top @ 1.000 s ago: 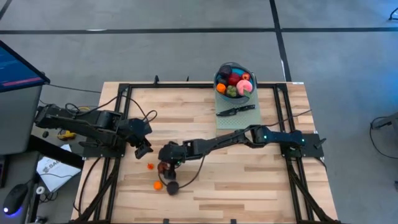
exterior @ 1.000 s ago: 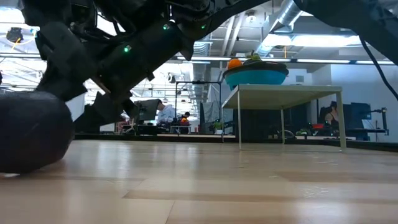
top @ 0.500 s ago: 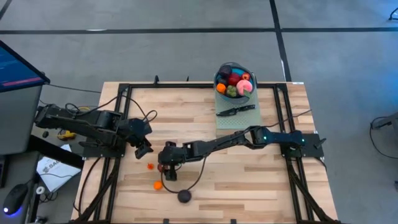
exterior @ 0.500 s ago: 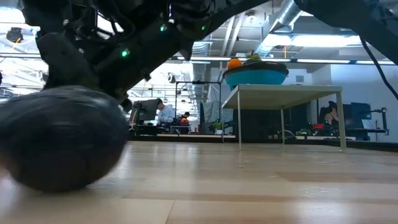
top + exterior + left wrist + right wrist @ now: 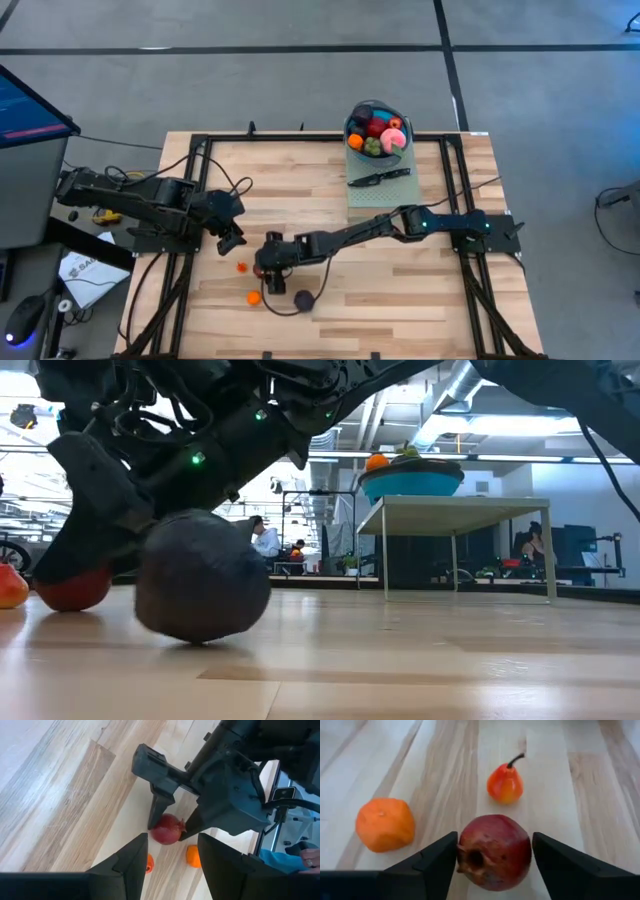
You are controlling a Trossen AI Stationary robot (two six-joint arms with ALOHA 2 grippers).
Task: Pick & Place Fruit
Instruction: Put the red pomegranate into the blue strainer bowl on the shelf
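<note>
2 fingers of right end effector (image 5: 492, 857) flank red pomegranate (image 5: 494, 851) — arm outstretched.

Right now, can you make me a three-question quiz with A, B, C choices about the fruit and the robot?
1. Where is the bowl of fruit?
A. far edge of the table
B. under the left arm
C. on the floor

2. What colour is the fruit between the right pincer's fingers?
A. green
B. dark red
C. blue

3. The left pincer is:
A. holding the knife
B. holding nothing
C. in the bowl

Answers: 1 A, the high view shows it there. 2 B, a pomegranate is between them in the right wrist view. 3 B, it is open and bare.
</note>
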